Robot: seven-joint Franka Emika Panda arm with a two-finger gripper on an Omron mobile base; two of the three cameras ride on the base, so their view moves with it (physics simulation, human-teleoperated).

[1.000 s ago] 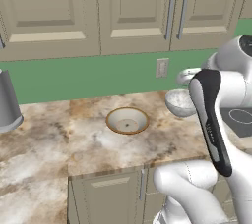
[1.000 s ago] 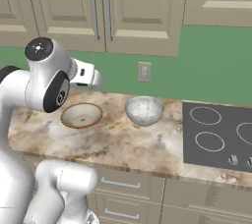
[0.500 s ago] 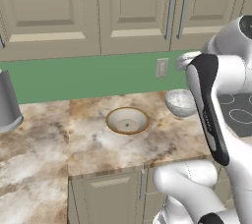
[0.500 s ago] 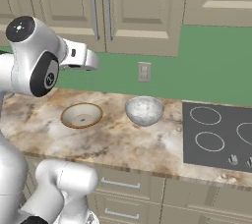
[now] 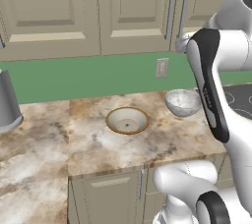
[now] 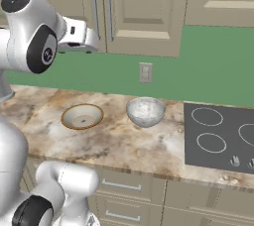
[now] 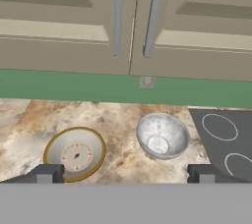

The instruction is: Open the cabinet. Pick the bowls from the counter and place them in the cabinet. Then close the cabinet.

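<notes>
A rendered kitchen scene. A white robot arm reaches up toward a beige wall cabinet (image 5: pixel 177 12) whose two panelled doors are both shut. Two long silver bar handles (image 7: pixel 153 14) run vertically side by side where the doors meet.

The claw (image 7: pixel 125 173) is raised in the air, level with the lower edge of the cabinet and in front of the green wall — its two dark fingertips (image 7: pixel 47 173) stand spread wide apart with nothing between them. In the right base view the claw (image 6: pixel 88 40) points toward the lower end of the left door's handle, near it; whether it touches cannot be told.

Below lies the desk (image 5: pixel 59 149), a worktop of marbled beige, brown and white stone. Two bowls rest on it, apart from each other. The cream bowl (image 5: pixel 127 120) with an orange-brown rim sits upright toward the middle of the desk. The mottled grey-white bowl (image 5: pixel 183 102) sits to its right, nearer the wall and just below a white wall outlet (image 5: pixel 162 68).

A dark stovetop (image 6: pixel 221 136) with white ring marks lies to the right of the grey-white bowl. At the far left of the desk, seen from the left base view, stands a tall grey cylinder (image 5: pixel 7 102). Low cabinets with short handles (image 6: pixel 119 185) sit under the desk.
</notes>
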